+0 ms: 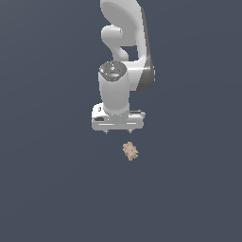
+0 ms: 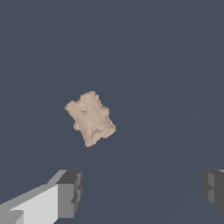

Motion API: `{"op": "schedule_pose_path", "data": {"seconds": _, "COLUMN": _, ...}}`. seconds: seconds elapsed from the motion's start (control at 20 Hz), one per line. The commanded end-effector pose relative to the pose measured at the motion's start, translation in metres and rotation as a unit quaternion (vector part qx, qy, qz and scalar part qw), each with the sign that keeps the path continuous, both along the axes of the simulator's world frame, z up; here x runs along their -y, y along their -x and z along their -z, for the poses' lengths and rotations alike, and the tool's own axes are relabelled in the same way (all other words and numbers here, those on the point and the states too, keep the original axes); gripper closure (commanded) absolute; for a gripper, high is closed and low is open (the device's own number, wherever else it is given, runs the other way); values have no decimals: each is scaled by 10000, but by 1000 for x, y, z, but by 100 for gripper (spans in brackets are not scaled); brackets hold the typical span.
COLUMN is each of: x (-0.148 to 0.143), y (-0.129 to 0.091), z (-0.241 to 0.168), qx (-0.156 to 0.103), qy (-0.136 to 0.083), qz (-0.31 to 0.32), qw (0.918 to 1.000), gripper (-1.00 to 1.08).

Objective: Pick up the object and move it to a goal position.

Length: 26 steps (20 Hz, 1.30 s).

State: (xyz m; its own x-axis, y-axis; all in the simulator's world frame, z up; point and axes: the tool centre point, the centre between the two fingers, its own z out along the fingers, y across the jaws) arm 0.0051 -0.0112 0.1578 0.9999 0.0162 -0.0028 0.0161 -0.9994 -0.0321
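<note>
The object (image 1: pixel 130 151) is a small tan-beige lump with knobbly bumps, lying on the dark grey floor just below the white arm's hand in the exterior view. In the wrist view the object (image 2: pixel 90 118) lies flat and apart from the fingers. My gripper (image 1: pixel 118 132) hangs above the floor, behind the object and a little toward the exterior view's left of it. The gripper (image 2: pixel 142 190) is open, its dark pads (image 2: pixel 71 192) spread wide with nothing between them. It does not touch the object.
Only the plain dark grey floor (image 1: pixel 47 189) surrounds the object. The white arm (image 1: pixel 124 47) rises behind the gripper toward the top of the exterior view.
</note>
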Motion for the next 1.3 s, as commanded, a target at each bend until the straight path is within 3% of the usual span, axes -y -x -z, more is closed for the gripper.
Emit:
{"op": "schedule_pose_path", "data": {"seconds": 0.0, "x": -4, "y": -3, "z": 4, "qx": 0, "qy": 16, "qz": -170, "qw": 9999, "gripper": -92}}
{"op": "schedule_pose_path", "data": {"seconds": 0.35, "x": -22, "y": -15, "z": 24, "qx": 17, "qy": 86, "qz": -1035, "qw": 9946, "gripper": -92}}
{"op": "schedule_pose_path", "data": {"seconds": 0.75, "x": -47, "y": -30, "z": 51, "qx": 43, "qy": 139, "qz": -2116, "qw": 9772, "gripper": -92}}
{"op": "schedule_pose_path", "data": {"seconds": 1.0, "x": -56, "y": -34, "z": 60, "qx": 54, "qy": 149, "qz": -2450, "qw": 9694, "gripper": -92}}
{"op": "schedule_pose_path", "data": {"seconds": 1.25, "x": -57, "y": -34, "z": 62, "qx": 52, "qy": 148, "qz": -2501, "qw": 9681, "gripper": -92}}
